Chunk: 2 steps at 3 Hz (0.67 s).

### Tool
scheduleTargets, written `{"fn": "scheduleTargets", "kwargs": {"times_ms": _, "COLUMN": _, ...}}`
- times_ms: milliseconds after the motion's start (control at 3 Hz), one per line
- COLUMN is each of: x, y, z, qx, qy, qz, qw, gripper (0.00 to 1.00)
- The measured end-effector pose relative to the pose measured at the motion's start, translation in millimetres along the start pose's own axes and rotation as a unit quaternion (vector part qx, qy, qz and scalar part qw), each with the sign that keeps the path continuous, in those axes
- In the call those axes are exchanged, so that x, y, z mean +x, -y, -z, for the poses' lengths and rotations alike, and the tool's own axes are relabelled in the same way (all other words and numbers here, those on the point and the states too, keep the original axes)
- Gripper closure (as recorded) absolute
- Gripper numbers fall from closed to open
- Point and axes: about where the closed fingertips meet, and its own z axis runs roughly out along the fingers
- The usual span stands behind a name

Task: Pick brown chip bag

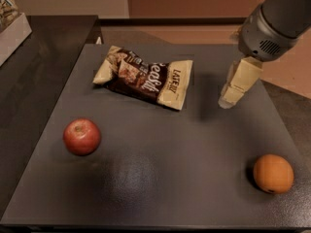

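Note:
The brown chip bag (145, 76) lies flat on the dark grey table (160, 144) toward its far side, with a dark brown middle, white lettering and cream-tan ends. My gripper (234, 92) hangs from the grey arm at the upper right, above the table and to the right of the bag, a short gap away. It touches nothing and holds nothing.
A red apple (81, 136) sits at the left of the table. An orange (273, 174) sits at the front right. A second dark surface (39, 67) adjoins on the left, with a light box (10, 18) at its far corner.

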Motion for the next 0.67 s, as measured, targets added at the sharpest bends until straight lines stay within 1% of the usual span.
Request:
{"fn": "scheduleTargets", "kwargs": {"times_ms": 333, "x": -19, "y": 21, "z": -25, "qx": -0.008, "qy": 0.013, "qz": 0.000, "qw": 0.9999, "gripper": 0.00}}
{"fn": "scheduleTargets", "kwargs": {"times_ms": 667, "x": -46, "y": 37, "z": -51, "qx": -0.026, "qy": 0.026, "qz": 0.003, "qw": 0.9993, "gripper": 0.00}}
